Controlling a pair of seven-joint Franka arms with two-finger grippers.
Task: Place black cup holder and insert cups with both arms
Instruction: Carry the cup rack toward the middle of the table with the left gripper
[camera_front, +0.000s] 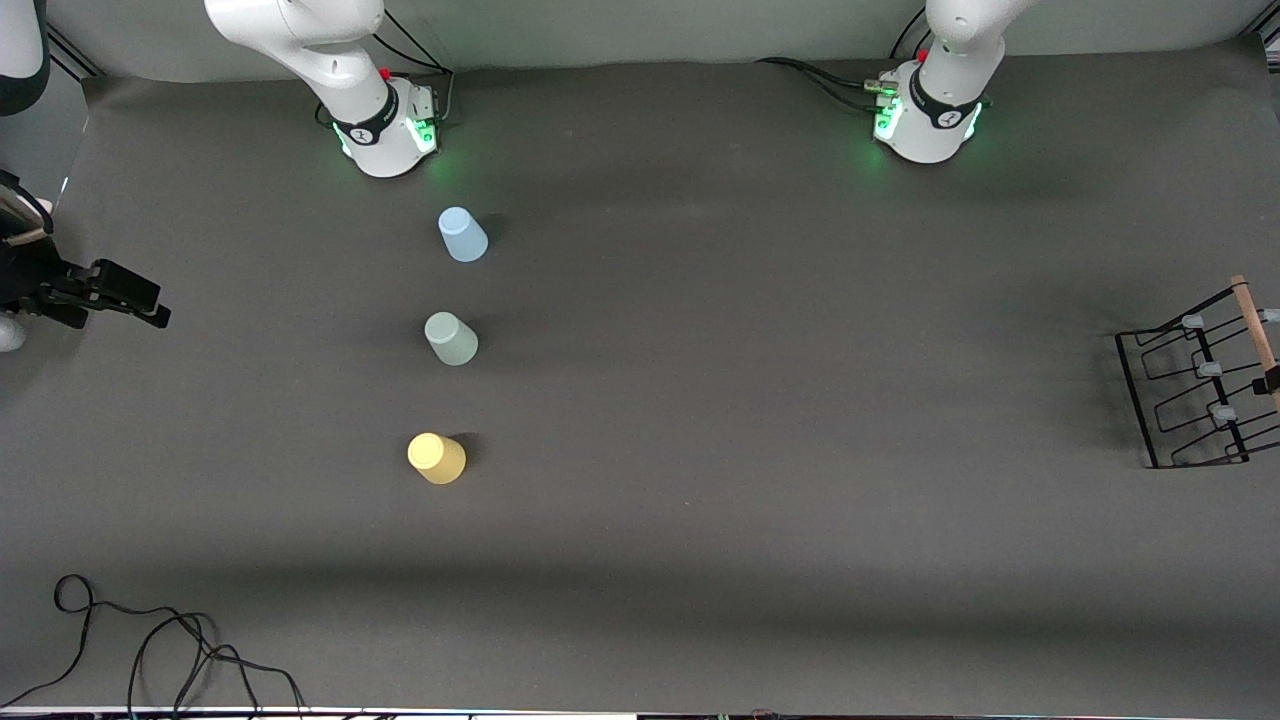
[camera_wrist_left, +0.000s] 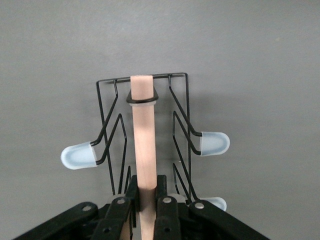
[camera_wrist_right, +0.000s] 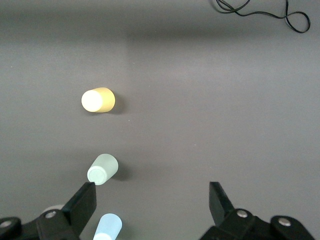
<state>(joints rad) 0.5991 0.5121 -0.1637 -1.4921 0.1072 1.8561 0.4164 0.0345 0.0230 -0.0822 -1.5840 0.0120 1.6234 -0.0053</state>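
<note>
The black cup holder (camera_front: 1195, 380) is at the left arm's end of the table, partly cut off by the picture's edge. My left gripper (camera_front: 1272, 381) (camera_wrist_left: 148, 187) is shut on its wooden rod handle (camera_wrist_left: 142, 135), and pale-blue prong tips (camera_wrist_left: 215, 144) stick out on both sides. Three cups stand narrow end up in a row toward the right arm's end: light blue (camera_front: 463, 235) nearest the bases, pale green (camera_front: 452, 339), and yellow (camera_front: 437, 458) nearest the front camera. My right gripper (camera_front: 140, 300) (camera_wrist_right: 152, 195) hangs open and empty high over the table, looking down on the cups (camera_wrist_right: 103, 169).
A black cable (camera_front: 150, 640) (camera_wrist_right: 260, 12) lies coiled at the front corner at the right arm's end. The two green-lit arm bases (camera_front: 385, 130) (camera_front: 930, 120) stand along the back edge. A dark grey mat (camera_front: 750, 400) covers the table.
</note>
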